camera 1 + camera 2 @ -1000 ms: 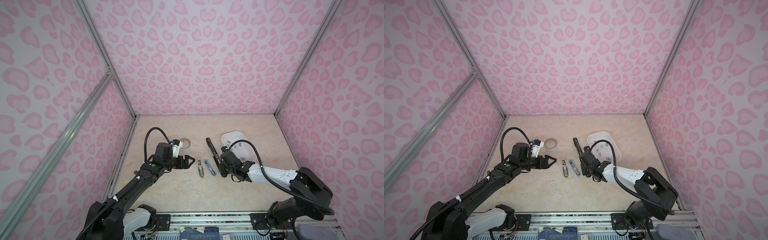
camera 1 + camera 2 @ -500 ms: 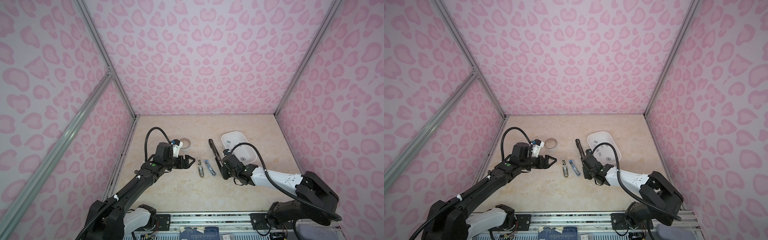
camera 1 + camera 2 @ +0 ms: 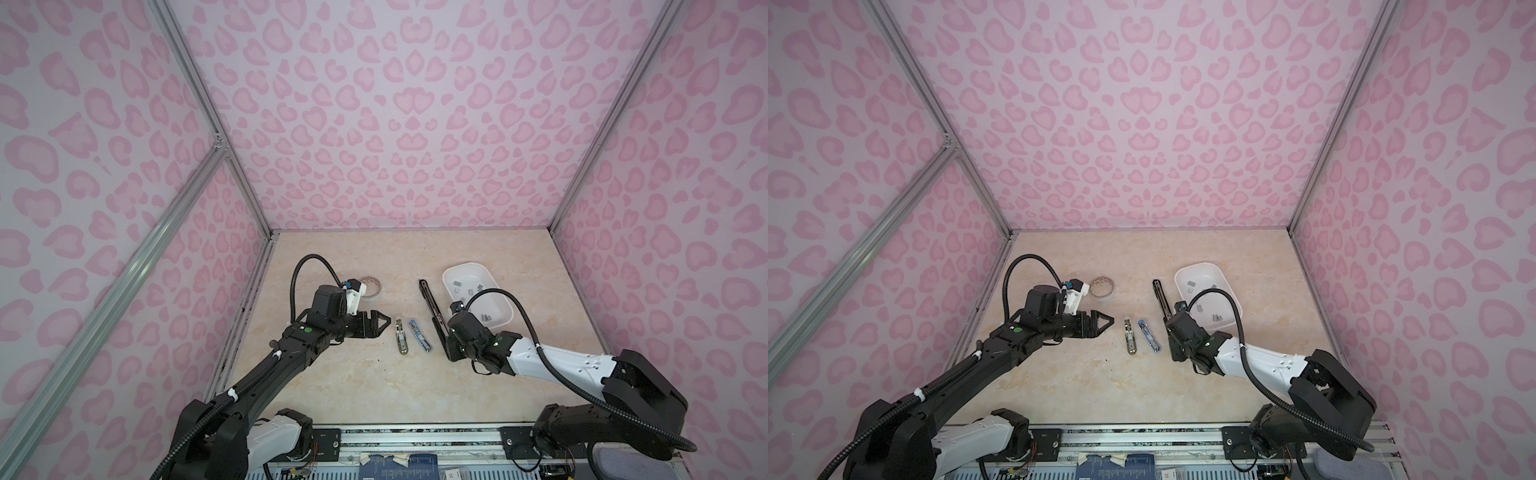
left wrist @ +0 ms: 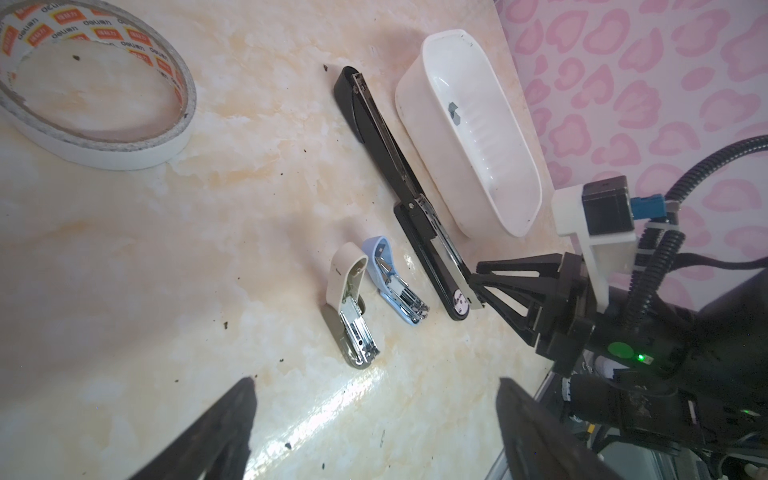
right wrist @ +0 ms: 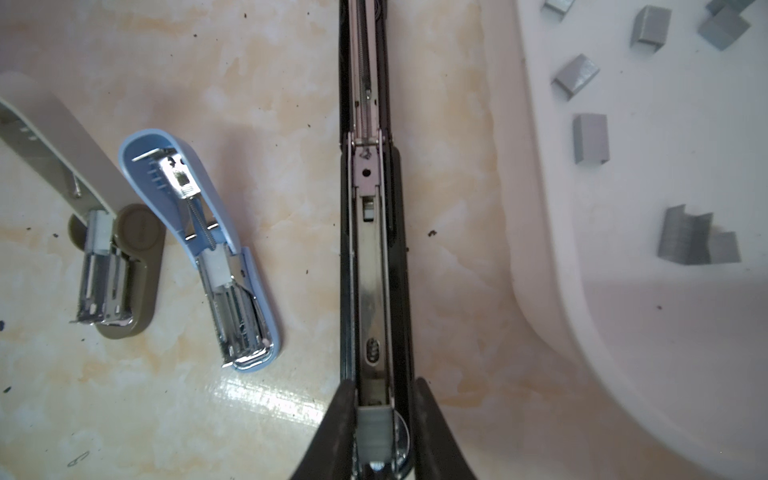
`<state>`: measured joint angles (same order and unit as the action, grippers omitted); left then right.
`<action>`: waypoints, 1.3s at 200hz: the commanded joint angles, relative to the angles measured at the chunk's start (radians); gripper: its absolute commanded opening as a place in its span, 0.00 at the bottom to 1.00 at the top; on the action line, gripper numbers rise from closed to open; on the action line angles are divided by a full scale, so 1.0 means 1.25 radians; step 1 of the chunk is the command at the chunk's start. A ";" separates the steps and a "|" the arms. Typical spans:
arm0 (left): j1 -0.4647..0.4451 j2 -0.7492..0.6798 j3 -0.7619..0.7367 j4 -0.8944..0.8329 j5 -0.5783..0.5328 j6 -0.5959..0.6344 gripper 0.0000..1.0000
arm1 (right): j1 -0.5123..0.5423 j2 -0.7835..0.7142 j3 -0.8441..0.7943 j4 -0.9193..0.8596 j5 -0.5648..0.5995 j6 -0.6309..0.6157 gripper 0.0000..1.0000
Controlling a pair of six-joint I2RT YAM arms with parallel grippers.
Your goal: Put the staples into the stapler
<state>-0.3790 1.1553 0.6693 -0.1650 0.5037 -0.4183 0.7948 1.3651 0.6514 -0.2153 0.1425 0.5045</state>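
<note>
Three staplers lie swung open near the middle of my marbled beige worktop [image 3: 374, 386]. The long black stapler [image 3: 432, 305] runs from 12 toward 6 o'clock. At its 9 o'clock lies a small pale-blue stapler [image 3: 419, 336], and beyond that, also toward 9, a small cream-and-olive stapler [image 3: 401, 341].

My right gripper [image 5: 383, 382] sits at the 6 o'clock end of the long black stapler, jaws either side of its steel channel. One short grey staple strip [image 5: 375, 428] rests in that channel between them. The jaws are only narrowly parted. In the right wrist view I see a gap on one side of the strip, so I read them as released rather than pinching it.

The other small grey metal staple strips [image 5: 590, 139] lie loose in the white oval plastic tray [image 3: 478, 266], just beside the black stapler at its 3 o'clock.

My left gripper [image 3: 380, 328] hovers above the worktop at the cream stapler's 9 o'clock. It points toward 3, with its jaws spread wide and nothing between them.

A white roll of tape [image 4: 124, 156] lies flat at about 10 o'clock from the staplers, well apart from them.
</note>
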 commanded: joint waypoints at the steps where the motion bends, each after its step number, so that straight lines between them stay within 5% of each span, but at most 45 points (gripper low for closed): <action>1: 0.001 0.002 0.013 0.008 0.000 0.007 0.91 | 0.001 -0.001 0.007 -0.013 0.018 -0.002 0.26; 194: -0.003 -0.012 0.012 0.004 -0.016 0.009 0.90 | 0.000 0.032 0.015 -0.030 0.052 0.000 0.22; 230: -0.004 -0.144 -0.025 0.001 -0.114 0.025 0.90 | -0.012 -0.025 0.064 -0.081 0.111 -0.046 0.24; 260: -0.005 -0.309 -0.076 0.014 -0.229 0.034 0.97 | -0.109 -0.075 0.112 -0.072 0.088 -0.099 0.25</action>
<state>-0.3836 0.8810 0.6125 -0.1684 0.3622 -0.3988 0.7307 1.3033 0.7631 -0.2966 0.2413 0.4477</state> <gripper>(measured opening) 0.947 0.243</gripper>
